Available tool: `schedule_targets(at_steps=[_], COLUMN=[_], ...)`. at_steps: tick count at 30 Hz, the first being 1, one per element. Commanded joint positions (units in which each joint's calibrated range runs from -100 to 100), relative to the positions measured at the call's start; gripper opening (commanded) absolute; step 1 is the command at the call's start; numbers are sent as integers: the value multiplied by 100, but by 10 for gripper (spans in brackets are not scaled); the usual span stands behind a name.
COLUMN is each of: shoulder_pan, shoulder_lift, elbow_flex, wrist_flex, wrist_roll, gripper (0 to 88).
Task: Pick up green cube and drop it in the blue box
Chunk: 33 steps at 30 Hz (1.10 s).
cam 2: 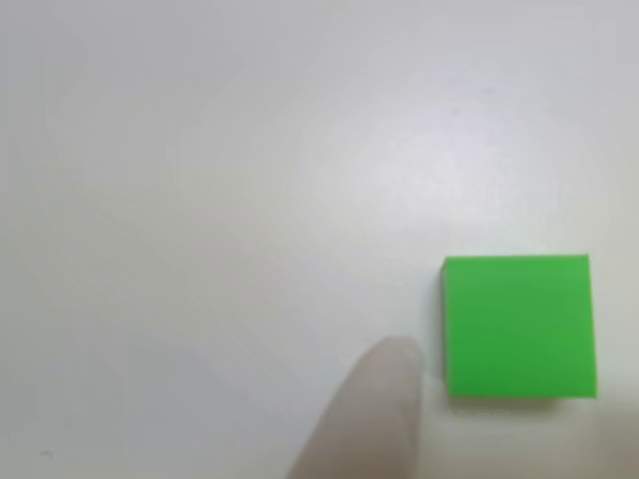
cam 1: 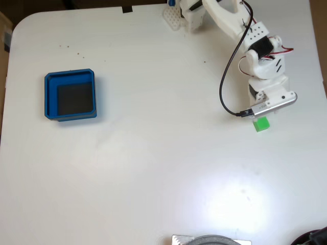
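Observation:
The green cube (cam 1: 261, 124) lies on the white table at the right side of the fixed view. My gripper (cam 1: 260, 118) hangs right over it, and the wrist hides most of the fingers from above. In the other view the cube (cam 2: 519, 326) fills the lower right. One white fingertip (cam 2: 382, 394) stands just to its left with a thin gap, and no second finger lies against it, so the jaws are apart. The blue box (cam 1: 70, 95), with its dark floor, sits far off at the left, with nothing in it.
The arm's base (cam 1: 191, 11) is clamped at the table's far edge, and a black cable (cam 1: 225, 81) loops off the wrist. A grey round object (cam 1: 212, 240) and a dark object (cam 1: 314, 237) sit at the near edge. Wide bare tabletop lies between cube and box.

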Motion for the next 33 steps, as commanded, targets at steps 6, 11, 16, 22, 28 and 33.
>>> schedule_targets(at_steps=[6,11,16,22,28,33], shoulder_pan=[83,98,98,98,98,98], shoulder_lift=[813,1064,1290,1566,1708,1691], elbow_flex=[-1239,-1401,-1598,-1733,-1733,-1688], wrist_flex=[3,-13,-13,-13,-5,3], wrist_roll=[20,20,20,20,20,20], gripper=[284,284,284,284,284,284])
